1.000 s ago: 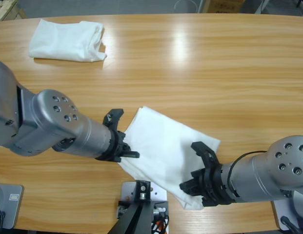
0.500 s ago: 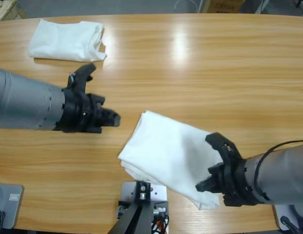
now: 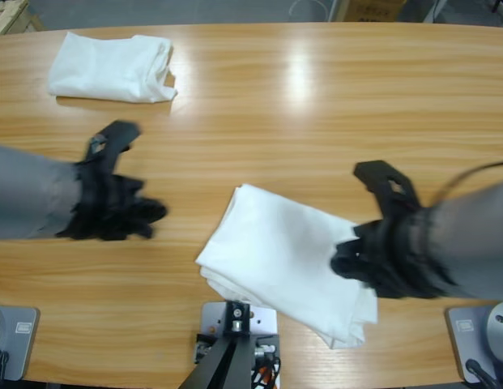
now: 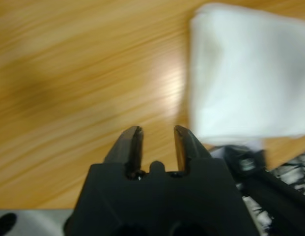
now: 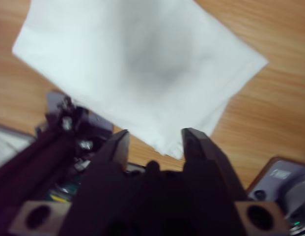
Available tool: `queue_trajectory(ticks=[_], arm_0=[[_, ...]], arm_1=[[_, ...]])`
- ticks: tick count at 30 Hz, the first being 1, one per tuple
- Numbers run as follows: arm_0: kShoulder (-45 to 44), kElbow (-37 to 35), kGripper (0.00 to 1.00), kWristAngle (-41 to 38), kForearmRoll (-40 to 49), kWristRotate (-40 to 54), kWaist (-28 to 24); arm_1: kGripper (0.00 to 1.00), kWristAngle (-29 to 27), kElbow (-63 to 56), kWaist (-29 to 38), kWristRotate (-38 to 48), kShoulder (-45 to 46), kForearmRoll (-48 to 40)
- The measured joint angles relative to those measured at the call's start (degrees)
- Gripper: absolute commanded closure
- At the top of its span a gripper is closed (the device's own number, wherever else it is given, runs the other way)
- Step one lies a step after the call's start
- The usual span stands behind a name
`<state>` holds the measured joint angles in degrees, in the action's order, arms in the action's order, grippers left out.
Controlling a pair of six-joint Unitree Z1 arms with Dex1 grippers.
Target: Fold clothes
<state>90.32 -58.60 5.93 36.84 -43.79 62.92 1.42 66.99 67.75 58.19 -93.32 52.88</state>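
We saw the left gripper (image 4: 157, 135) open and empty, the folded T-shirt (image 3: 287, 259) ahead to its right. The right gripper (image 5: 154, 140) gaped empty above it.

Bare table (image 3: 316, 121) between two folded T-shirts (image 3: 283, 259).

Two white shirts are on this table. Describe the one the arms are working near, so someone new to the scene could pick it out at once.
On the long wooden table, look to the near edge, just above the rig's centre post. The folded white T-shirt lies there as a slanted rectangle between the left tool and right tool. The other shirt sits at the far left corner, away from both arms.
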Motion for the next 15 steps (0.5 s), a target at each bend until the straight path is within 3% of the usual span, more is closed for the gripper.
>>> queue_trajectory(ticks=[5,15], arm_0=[[-2.11,0.00,0.009,1.69,10.15,-1.18,0.02],[-10.44,3.98,0.008,1.68,11.80,-1.45,0.02]], arm_1=[[0.000,1.21,2.54,-0.99,12.24,-6.44,0.40],[0.000,4.20,2.89,-3.72,22.01,-14.09,-6.53]])
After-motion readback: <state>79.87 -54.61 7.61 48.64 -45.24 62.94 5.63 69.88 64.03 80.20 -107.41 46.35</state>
